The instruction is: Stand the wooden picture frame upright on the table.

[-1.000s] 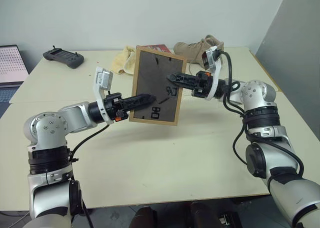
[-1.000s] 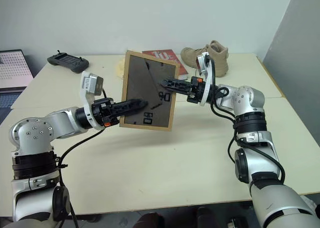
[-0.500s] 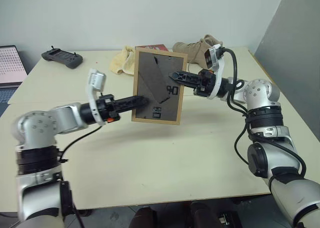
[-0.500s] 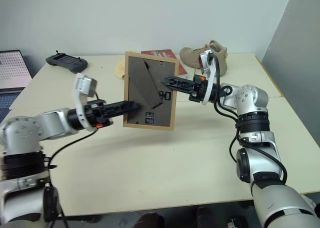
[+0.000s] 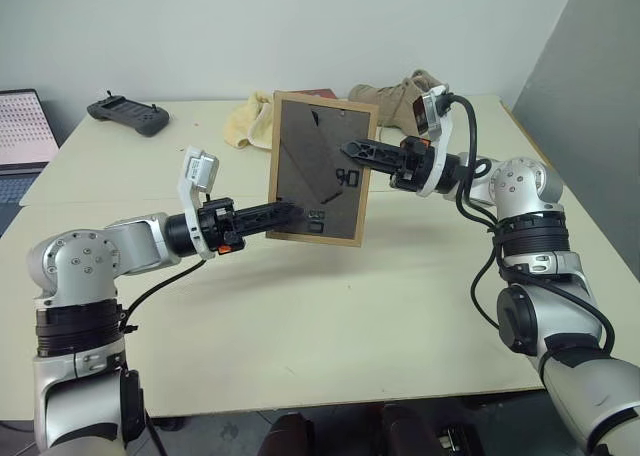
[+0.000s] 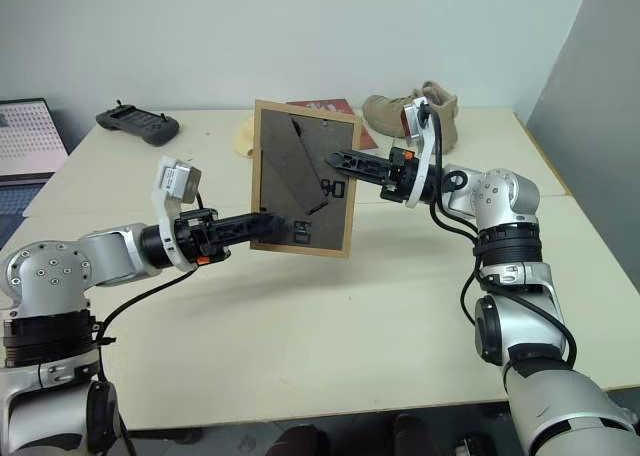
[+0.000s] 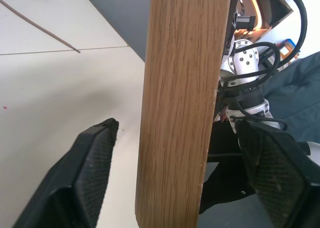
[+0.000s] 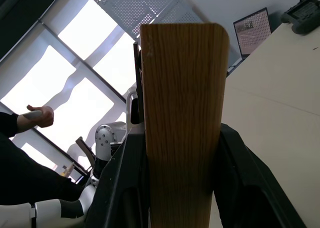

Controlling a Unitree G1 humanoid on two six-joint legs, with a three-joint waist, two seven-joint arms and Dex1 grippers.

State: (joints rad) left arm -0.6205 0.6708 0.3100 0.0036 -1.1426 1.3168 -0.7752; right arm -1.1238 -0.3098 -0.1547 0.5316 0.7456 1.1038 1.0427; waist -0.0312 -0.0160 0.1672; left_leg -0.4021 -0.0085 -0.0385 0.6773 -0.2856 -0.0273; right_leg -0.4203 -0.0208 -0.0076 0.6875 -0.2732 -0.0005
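Frame (image 5: 320,168): upright, back panel facing me, held up above the surface's (image 5: 330,316) middle.
My right gripper (image 5: 352,148): clamped on its right edge.
My left gripper (image 5: 290,212): fingers apart around its left edge.

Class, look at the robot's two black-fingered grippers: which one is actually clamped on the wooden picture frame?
The right gripper: its fingers press both faces of the light-wood picture frame. The left gripper merely straddles the frame's edge, with gaps showing.
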